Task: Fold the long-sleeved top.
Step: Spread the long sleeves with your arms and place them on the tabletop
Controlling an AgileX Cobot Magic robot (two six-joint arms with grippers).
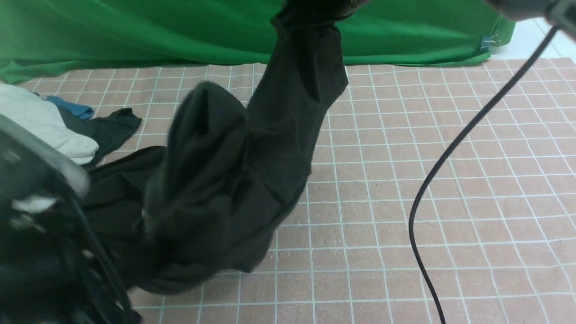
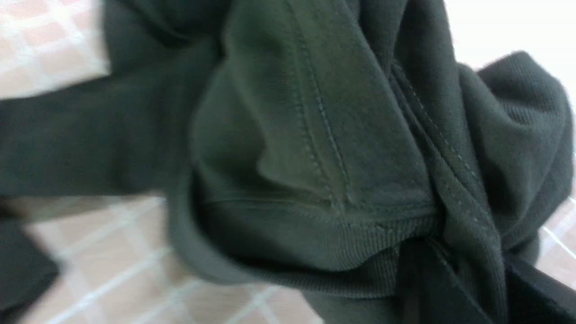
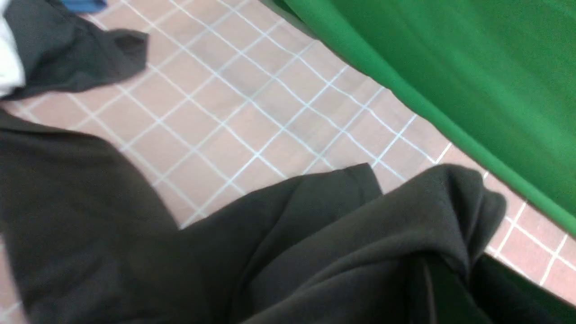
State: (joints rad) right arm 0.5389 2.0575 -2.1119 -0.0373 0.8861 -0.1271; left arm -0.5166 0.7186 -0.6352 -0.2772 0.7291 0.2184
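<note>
The long-sleeved top (image 1: 270,148) is a big black garment hanging in the air over the checked table cover. Its highest bunch is pinched at the upper edge of the front view by my right gripper (image 1: 319,5), and a second fold rises at the left. In the right wrist view the right gripper (image 3: 450,288) is shut on a gathered fold of the top (image 3: 315,252). My left gripper (image 2: 450,279) is shut on the top's (image 2: 315,135) ribbed, double-stitched edge. The blurred left arm (image 1: 40,216) fills the lower left corner; its fingers are hidden by cloth there.
At the far left lie a white cloth bundle (image 1: 40,121), a blue piece (image 1: 72,107) and a smaller dark cloth (image 1: 112,126). A green backdrop (image 1: 135,31) closes the far side. A black cable (image 1: 450,153) hangs across the right half of the pink grid cover (image 1: 472,225).
</note>
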